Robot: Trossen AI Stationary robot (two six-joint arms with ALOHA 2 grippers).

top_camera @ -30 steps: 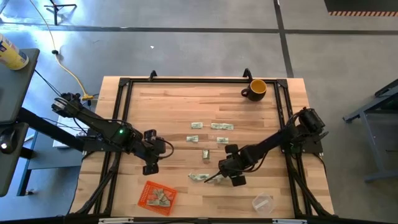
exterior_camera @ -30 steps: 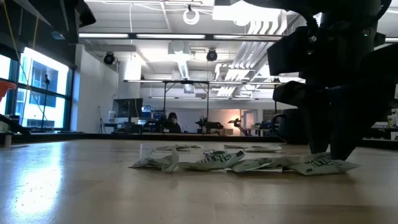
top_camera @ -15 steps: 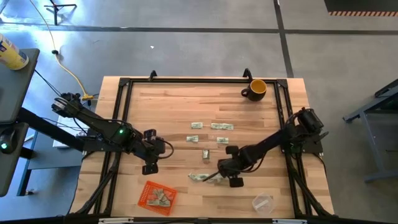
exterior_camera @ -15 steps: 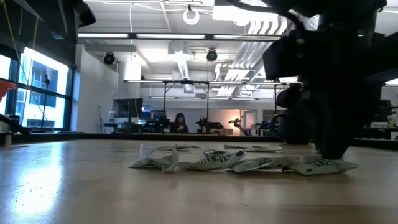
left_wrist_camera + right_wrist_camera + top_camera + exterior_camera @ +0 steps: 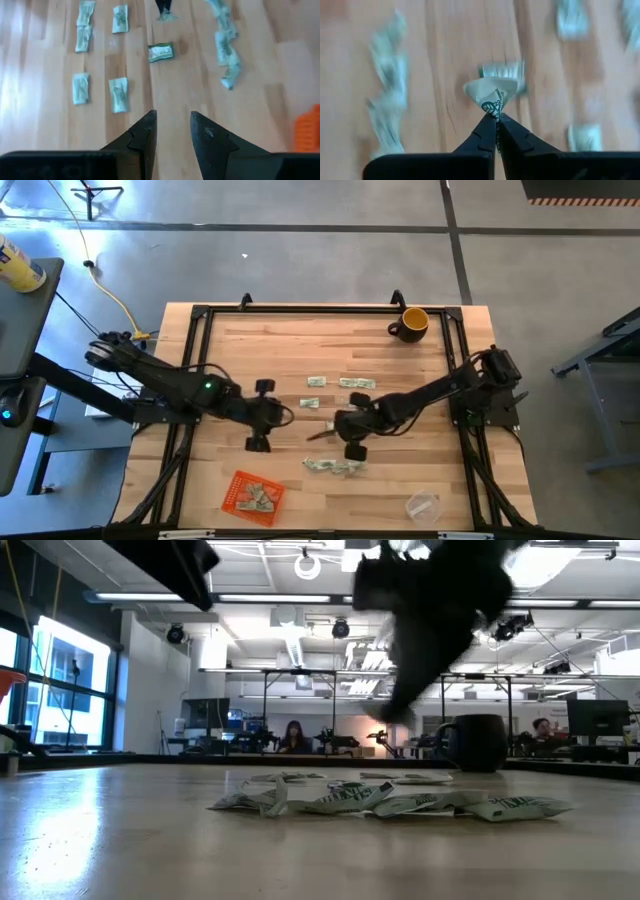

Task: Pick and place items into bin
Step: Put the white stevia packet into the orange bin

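Both arms have swung toward the tabletop's (image 5: 420, 380) middle. Right gripper (image 5: 496, 124), jaws pinched on one paper piece (image 5: 495, 92), hangs over scattered pieces (image 5: 335, 466). Left gripper (image 5: 172, 131), jaws spread and empty, faces it. Orange bin (image 5: 252, 496) sits near the front edge; mug (image 5: 411, 323) and plastic cup (image 5: 423, 506) stand well apart.

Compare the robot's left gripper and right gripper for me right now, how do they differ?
The left gripper stands open and holds nothing; the right gripper is shut on a paper piece.

The left gripper hovers over bare wood short of the loose pieces, while the right gripper carries its piece above the table, near the middle.

Both are dark two-finger grippers over the same wooden table.
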